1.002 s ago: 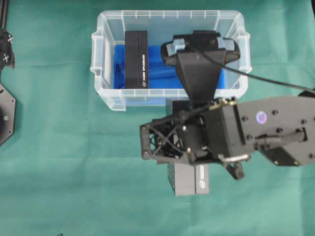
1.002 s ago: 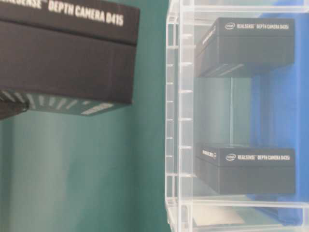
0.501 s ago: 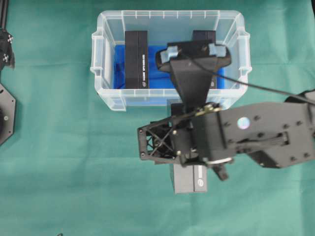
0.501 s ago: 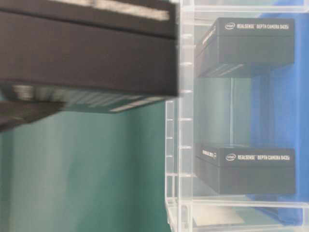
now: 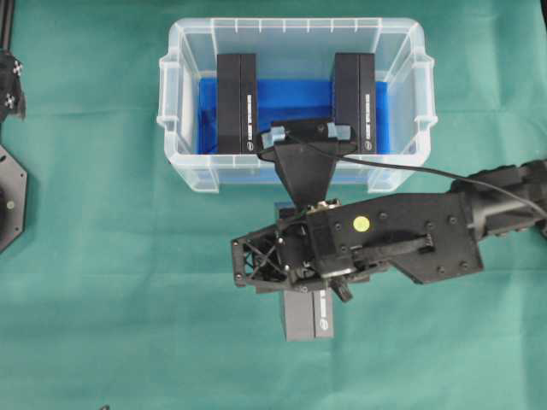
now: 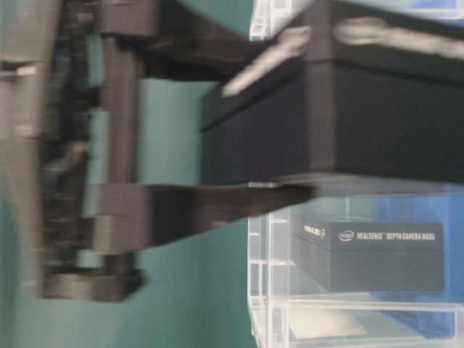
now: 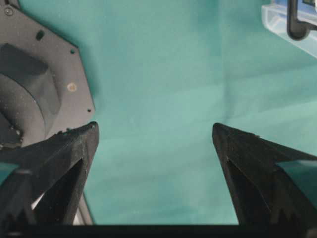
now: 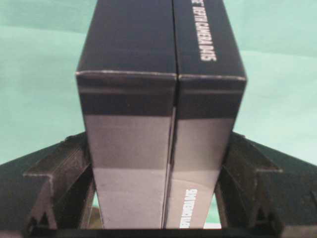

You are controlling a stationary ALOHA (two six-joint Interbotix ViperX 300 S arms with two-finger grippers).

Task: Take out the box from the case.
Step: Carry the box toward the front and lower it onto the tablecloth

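Observation:
The case (image 5: 291, 26) is a clear bin with a blue sheet at the back middle of the green cloth. Two black boxes stand in it, one at the left (image 5: 237, 102) and one at the right (image 5: 354, 98). My right gripper (image 5: 303, 275) is shut on a third black box (image 5: 308, 318) outside the case, over the cloth in front of it. The right wrist view shows that box (image 8: 161, 74) clamped between both fingers (image 8: 74, 168). The table-level view shows it blurred (image 6: 348, 123) before the case wall (image 6: 264, 290). My left gripper (image 7: 156, 134) is open and empty over bare cloth.
A black octagonal base plate (image 5: 10, 201) sits at the left edge, also in the left wrist view (image 7: 44, 84). A corner of the case (image 7: 292, 29) shows at the upper right there. The right arm's cable (image 5: 479, 175) runs right.
My right arm has swung left with the box and drawn back from over the case, uncovering the right-hand box inside. In the table-level view the held box has shifted right.

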